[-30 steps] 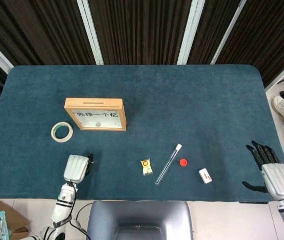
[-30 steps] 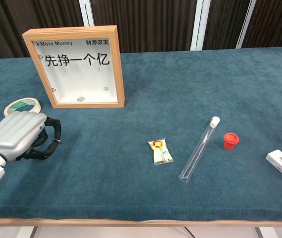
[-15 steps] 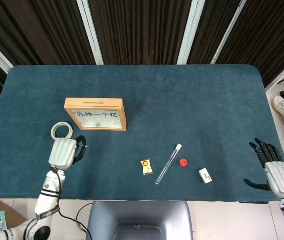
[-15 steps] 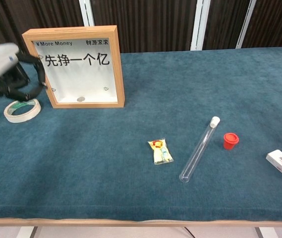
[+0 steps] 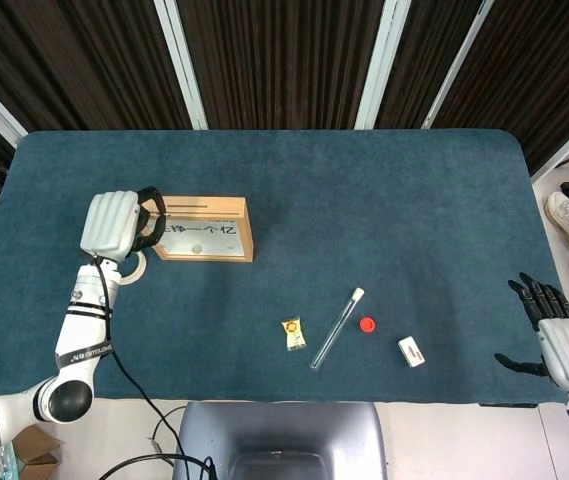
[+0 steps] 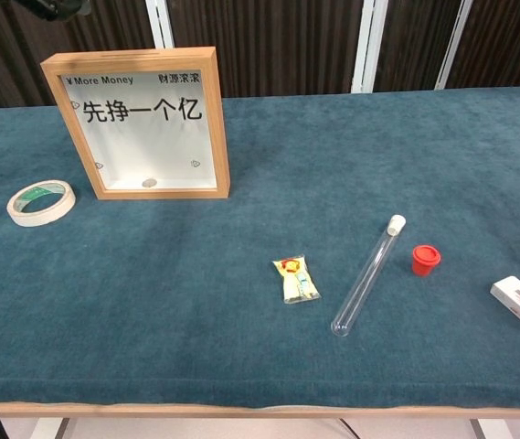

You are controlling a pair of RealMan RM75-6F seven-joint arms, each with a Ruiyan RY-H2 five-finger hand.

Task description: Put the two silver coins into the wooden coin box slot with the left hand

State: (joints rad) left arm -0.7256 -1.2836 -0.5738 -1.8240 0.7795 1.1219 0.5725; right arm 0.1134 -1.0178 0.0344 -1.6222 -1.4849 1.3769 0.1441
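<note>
The wooden coin box (image 5: 209, 230) (image 6: 145, 123) stands upright at the back left, its slot (image 5: 196, 205) along the top edge. One silver coin (image 6: 150, 182) (image 5: 196, 248) lies inside it behind the window. My left hand (image 5: 116, 222) hovers high over the box's left end, and only its dark fingers (image 6: 54, 7) show at the chest view's top edge. Its fingers are curled into a pinch, and the coin between them is hidden. No loose coin shows on the cloth. My right hand (image 5: 564, 340) hangs off the table's right edge with its fingers spread, holding nothing.
A tape roll (image 6: 40, 201) (image 5: 132, 268) lies left of the box, partly under my left hand. Toward the front right lie a sweet packet (image 5: 293, 333), a glass tube (image 5: 336, 328), a red cap (image 5: 367, 324) and a small white box (image 5: 411, 351).
My left hand has risen from the cloth at the front left and moved back over the box's left end, nearly leaving the chest view. The right hand has drifted slightly outward.
</note>
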